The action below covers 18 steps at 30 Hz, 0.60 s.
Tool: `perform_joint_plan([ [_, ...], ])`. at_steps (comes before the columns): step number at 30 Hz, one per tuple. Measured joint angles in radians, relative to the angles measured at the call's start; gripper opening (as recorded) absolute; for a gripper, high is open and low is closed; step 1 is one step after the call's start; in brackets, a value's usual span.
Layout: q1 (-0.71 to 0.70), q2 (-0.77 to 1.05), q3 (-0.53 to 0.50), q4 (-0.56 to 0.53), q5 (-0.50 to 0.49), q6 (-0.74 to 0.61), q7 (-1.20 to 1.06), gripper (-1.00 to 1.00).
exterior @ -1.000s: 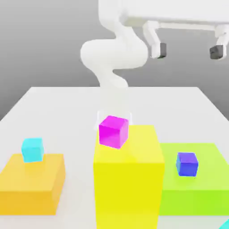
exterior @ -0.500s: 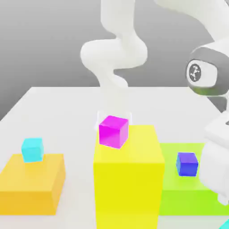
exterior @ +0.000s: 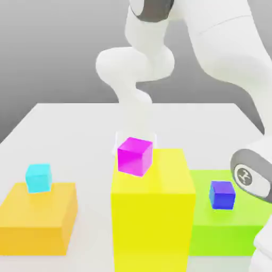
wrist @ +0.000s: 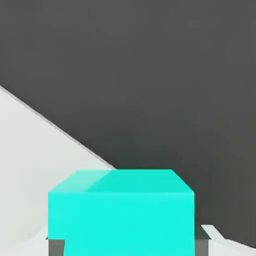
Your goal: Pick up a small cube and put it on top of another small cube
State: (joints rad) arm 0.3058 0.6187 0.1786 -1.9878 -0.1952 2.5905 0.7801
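The small cube (wrist: 120, 212), turquoise-cyan, sits very close in the hand view, between the grey fingertips (wrist: 54, 244) of my gripper (wrist: 125, 246), which press on its two sides. The gripper is shut on it. In the exterior view my arm (exterior: 248, 178) bends down to the lower right corner, past the green block. A paler cyan small cube (exterior: 39, 177) rests on top of the orange block (exterior: 37, 218) at the exterior view's left.
A magenta cube (exterior: 135, 156) stands on the tall yellow block (exterior: 151, 218) in the middle. A blue cube (exterior: 221, 194) sits on the low green block (exterior: 223, 228) at the right. All rest on a white table (exterior: 79, 127).
The arm has swung from high above the table down to the lower right of the exterior view. The gripper, open a second ago, has shut on the turquoise cube.
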Motion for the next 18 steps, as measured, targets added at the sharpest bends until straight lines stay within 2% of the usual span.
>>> perform_joint_plan([
  [3, -0.021, -0.093, 0.009, -0.01, 0.02, -0.064, -0.021, -1.0],
  [6, -0.083, -0.186, -0.049, -0.026, 0.027, -0.085, -0.016, -1.0],
  [15, -0.265, -0.475, -0.248, -0.252, 0.073, -0.143, 0.115, -1.0],
  [18, -0.405, -0.6, -0.324, -0.349, 0.069, -0.174, 0.193, -1.0],
])
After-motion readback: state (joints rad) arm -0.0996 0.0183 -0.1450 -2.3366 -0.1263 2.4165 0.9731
